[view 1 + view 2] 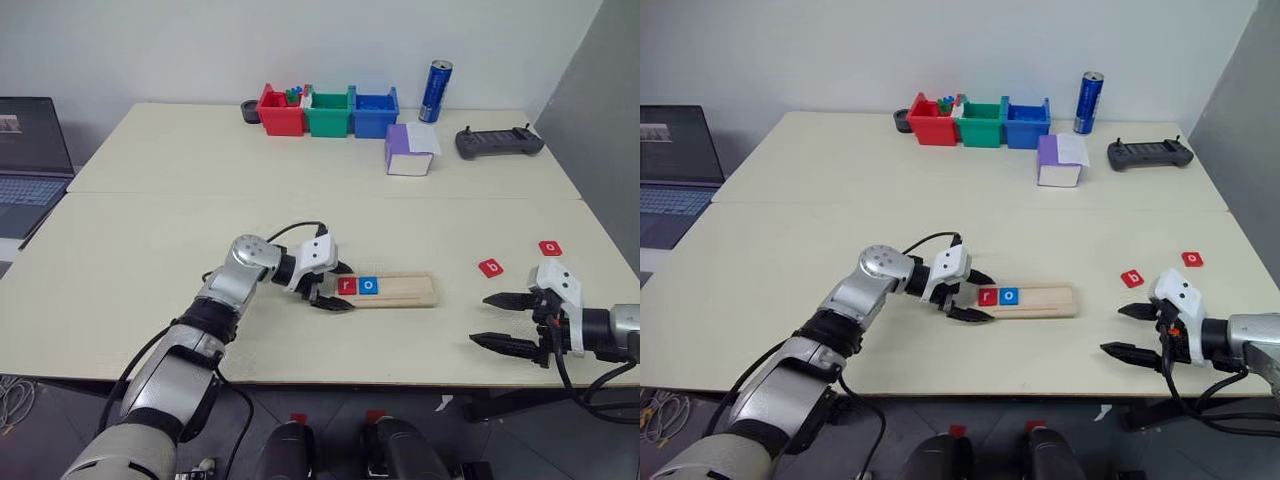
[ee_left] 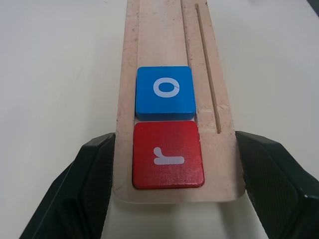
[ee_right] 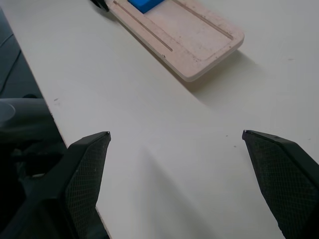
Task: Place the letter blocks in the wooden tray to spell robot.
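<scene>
The wooden tray (image 1: pixel 410 289) lies near the middle of the table's front half. A red r block (image 2: pixel 168 160) and a blue o block (image 2: pixel 165 92) sit side by side at its left end. My left gripper (image 1: pixel 343 287) straddles that end, one finger pressed against each long side, shut on the tray. Two red blocks lie loose to the right, a b (image 1: pixel 491 267) and an o (image 1: pixel 550 248). My right gripper (image 1: pixel 482 320) hovers open and empty near the front right edge, below those two blocks.
Red (image 1: pixel 281 112), green (image 1: pixel 329 113) and blue (image 1: pixel 375 113) bins line the far edge, with a blue can (image 1: pixel 435 91) beside them. A purple-and-white box (image 1: pixel 409 150) and a black controller (image 1: pixel 498 141) sit at the back right. A laptop (image 1: pixel 30 165) is off to the left.
</scene>
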You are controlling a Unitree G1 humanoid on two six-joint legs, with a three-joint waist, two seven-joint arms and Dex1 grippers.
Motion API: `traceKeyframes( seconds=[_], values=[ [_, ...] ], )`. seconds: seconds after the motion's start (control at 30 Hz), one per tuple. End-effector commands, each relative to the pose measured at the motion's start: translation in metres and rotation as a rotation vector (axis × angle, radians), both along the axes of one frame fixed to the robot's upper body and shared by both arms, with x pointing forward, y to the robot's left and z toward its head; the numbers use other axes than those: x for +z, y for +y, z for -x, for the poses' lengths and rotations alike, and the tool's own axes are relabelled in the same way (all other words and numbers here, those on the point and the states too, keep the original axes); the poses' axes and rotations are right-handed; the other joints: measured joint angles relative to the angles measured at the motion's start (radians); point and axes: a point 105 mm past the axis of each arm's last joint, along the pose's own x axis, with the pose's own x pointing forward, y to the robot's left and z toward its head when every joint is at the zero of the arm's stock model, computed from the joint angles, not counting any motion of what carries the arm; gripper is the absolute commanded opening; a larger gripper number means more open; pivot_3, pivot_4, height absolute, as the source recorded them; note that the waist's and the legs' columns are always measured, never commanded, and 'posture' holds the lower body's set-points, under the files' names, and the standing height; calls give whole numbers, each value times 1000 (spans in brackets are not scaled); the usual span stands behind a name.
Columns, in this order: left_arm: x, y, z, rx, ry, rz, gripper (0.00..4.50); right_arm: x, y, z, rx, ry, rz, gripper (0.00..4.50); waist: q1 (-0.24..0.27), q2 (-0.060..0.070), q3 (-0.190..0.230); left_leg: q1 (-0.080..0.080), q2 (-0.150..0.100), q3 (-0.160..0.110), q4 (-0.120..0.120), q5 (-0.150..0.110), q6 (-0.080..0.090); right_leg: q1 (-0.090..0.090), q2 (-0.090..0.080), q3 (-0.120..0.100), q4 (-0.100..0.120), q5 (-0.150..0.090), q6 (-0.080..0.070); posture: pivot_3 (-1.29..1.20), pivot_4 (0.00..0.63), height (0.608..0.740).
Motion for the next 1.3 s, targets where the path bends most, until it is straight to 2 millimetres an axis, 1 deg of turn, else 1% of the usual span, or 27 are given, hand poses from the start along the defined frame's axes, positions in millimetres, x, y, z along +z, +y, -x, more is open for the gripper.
traceKeyframes(
  seconds=[0.03,0.23,0.43,0.7,0.8,0.9,0.93,0.97,1.0,1.17,1.3],
  values=[
    [2,-7,0,-34,-30,-12,3372,11,5,3,11,-54,-9,4500,-1,0,0,0,0,0,0,0,0,0,0,0,0,0,0,0,150,740],
    [-2,-10,6,-37,-7,-4,3372,10,5,4,10,-55,-7,4500,-2,0,0,0,0,0,0,0,0,0,0,0,0,0,0,0,150,740],
    [-5,-10,17,-22,19,11,3372,9,7,-1,10,-59,-1,4500,-2,0,0,0,0,0,0,0,0,0,0,0,0,0,0,0,150,740],
    [-11,-3,18,3,2,-51,3372,9,10,-6,31,-61,9,4500,-2,0,0,0,0,0,0,0,0,0,0,0,0,0,0,0,150,740],
    [-11,-3,20,-9,-7,-57,3372,8,10,-6,34,-62,8,4500,-2,0,0,0,0,0,0,0,0,0,0,0,0,0,0,0,150,740],
    [-10,-4,17,15,-7,-48,3372,7,11,-5,35,-60,5,4500,-2,0,0,0,0,0,0,0,0,0,0,0,0,0,0,0,150,740],
    [-10,-3,16,22,-14,-48,4096,7,11,-5,35,-59,5,4500,-2,0,0,0,0,0,0,0,0,0,0,0,0,0,0,0,150,740],
    [-10,-3,15,27,-12,-51,4369,7,11,-5,34,-59,4,4500,-2,0,0,0,0,0,0,0,0,0,0,0,0,0,0,0,150,740],
    [-11,-3,15,28,-6,-54,4477,7,11,-5,33,-59,4,4500,-2,0,0,0,0,0,0,0,0,0,0,0,0,0,0,0,150,740],
    [-7,-4,16,21,-16,-47,4477,7,9,-5,25,-60,4,4500,-2,0,0,0,0,0,0,0,0,0,0,0,0,0,0,0,150,740],
    [5,0,17,-1,-60,-42,4477,9,3,-5,4,-68,2,4500,-2,0,0,0,0,0,0,0,0,0,0,0,0,0,0,0,150,740]
  ],
)
